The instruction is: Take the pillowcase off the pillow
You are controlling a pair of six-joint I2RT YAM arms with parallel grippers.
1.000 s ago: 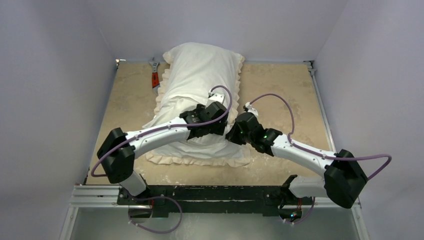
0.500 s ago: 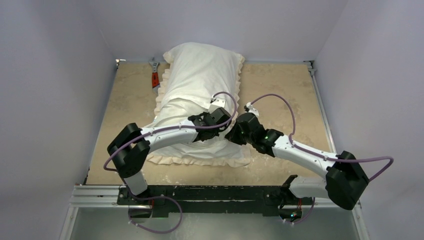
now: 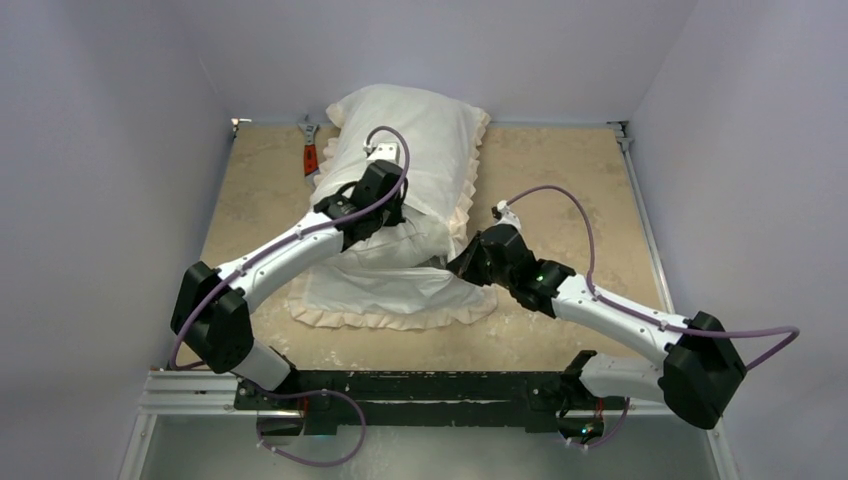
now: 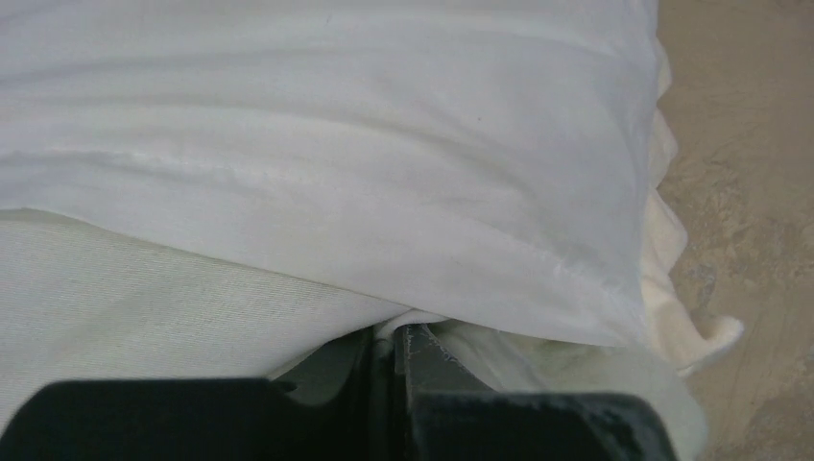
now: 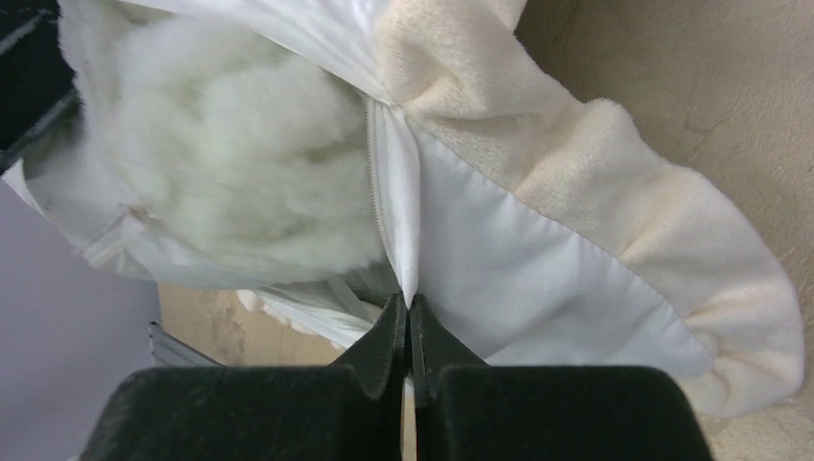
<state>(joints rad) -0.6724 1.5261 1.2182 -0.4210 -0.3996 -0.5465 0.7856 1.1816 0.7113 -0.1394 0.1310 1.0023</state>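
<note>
A: Since the walls (image 3: 100,160) close the table in on three sides, where is there room to move?

B: Mostly on the right. The table (image 3: 565,190) lies bare from the frill (image 3: 478,160) across to its right-hand edge. The strip on the left is narrower. A thin band of table also runs between the near frill and the black base beam (image 3: 420,385).

A: And the pillowcase?

B: The pillowcase (image 3: 385,292) stretches from far centre toward the arms. Its near part is flat and slack, with frill down both long sides. The pillow (image 3: 405,125) is the plump bulk at the far end, close to the back wall.

A: The arms?

B: The left arm (image 3: 290,245) crosses the cover's near-left part. The left gripper (image 4: 395,338) sits on top of the bulk, fingers pressed together on a small pinch of the cover's cloth. Whether the pillow is caught in that pinch, I cannot tell. The right gripper (image 5: 409,309) is at the cover's right side, clamped on a thin white edge beside the zip (image 5: 372,163). A fluffy white mass (image 5: 240,154) shows in the gap there.

A: Anything smaller? Any print?

B: A red-handled tool (image 3: 310,157) lies at the far left, just beside the frill. Any marking on it is too small to read.
</note>
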